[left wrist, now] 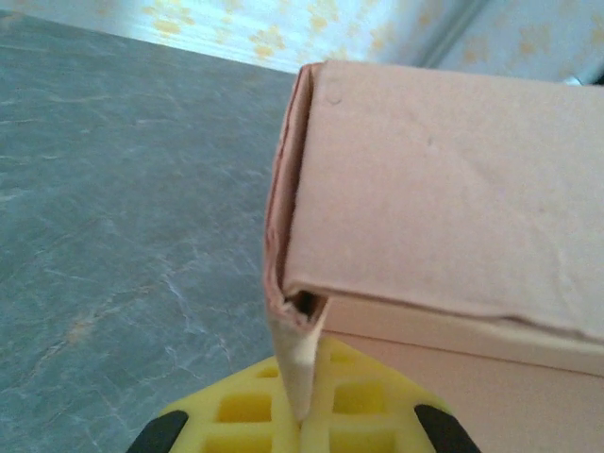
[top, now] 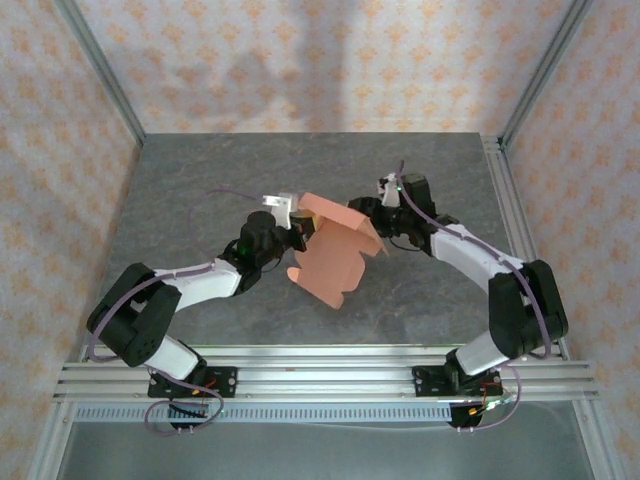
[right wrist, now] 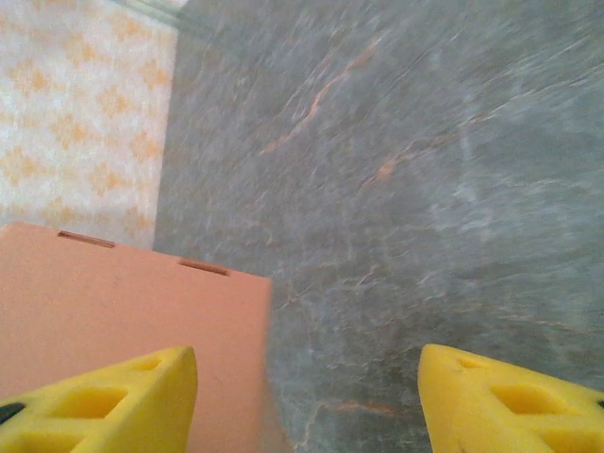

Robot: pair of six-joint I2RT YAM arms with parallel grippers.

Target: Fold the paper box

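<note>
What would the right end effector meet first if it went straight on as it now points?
Probably the paper box: its panel lies ahead of one finger. Between the fingers lies gray table, farther off; depth unclear.

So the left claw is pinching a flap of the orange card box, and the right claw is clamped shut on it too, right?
Not quite. The left claw does pinch a flap of the orange card box, but the right claw is open: the right wrist view shows its yellow fingers wide apart with bare table between them.
</note>
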